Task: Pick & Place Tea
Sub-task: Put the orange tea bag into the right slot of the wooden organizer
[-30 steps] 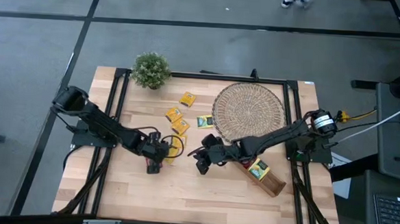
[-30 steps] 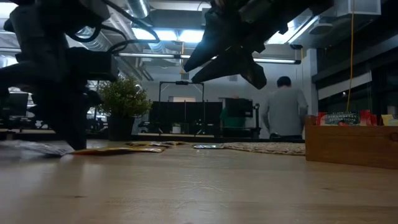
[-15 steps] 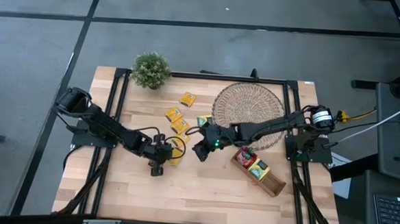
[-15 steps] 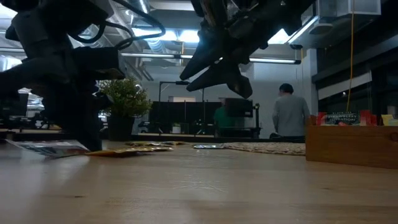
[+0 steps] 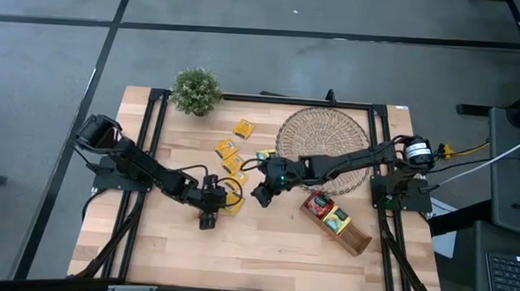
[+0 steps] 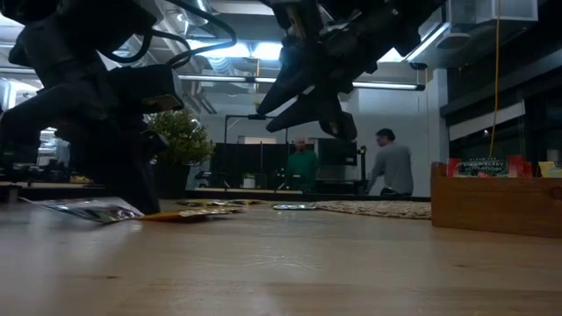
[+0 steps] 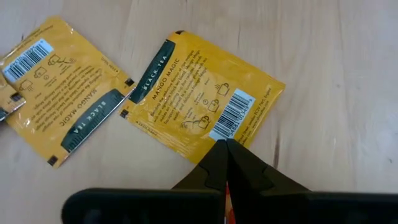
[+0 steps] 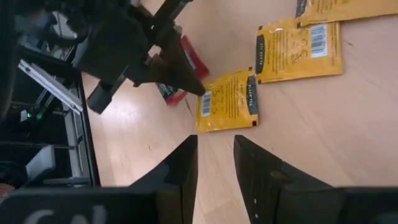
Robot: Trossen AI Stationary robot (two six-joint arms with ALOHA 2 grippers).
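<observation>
Several yellow tea sachets lie flat on the table between the plant and the woven mat. My left gripper is shut, its tips at the nearest yellow sachet, also seen at the nearest yellow sachet. A red sachet lies under that gripper's fingers. My right gripper hovers open above the table just right of these sachets, at my right gripper, with nothing between its fingers. My left gripper meets the nearest yellow sachet with its shut fingertips at the edge beside the barcode. The fingers slant down from the table's left. The sachet lies flat on the table. I cannot tell whether the tips pinch that edge or only press it.
A round woven mat lies at the far right and a potted plant at the far left. A long wooden tray holding sachets sits right of my right gripper. People stand in the room behind the table.
My right gripper has swung toward the table's far edge and a little left, staying open, and now hangs just right of the sachets. My left gripper has edged toward the right and tipped. In the low view, a flat sachet beside it has slid along the table with it.
</observation>
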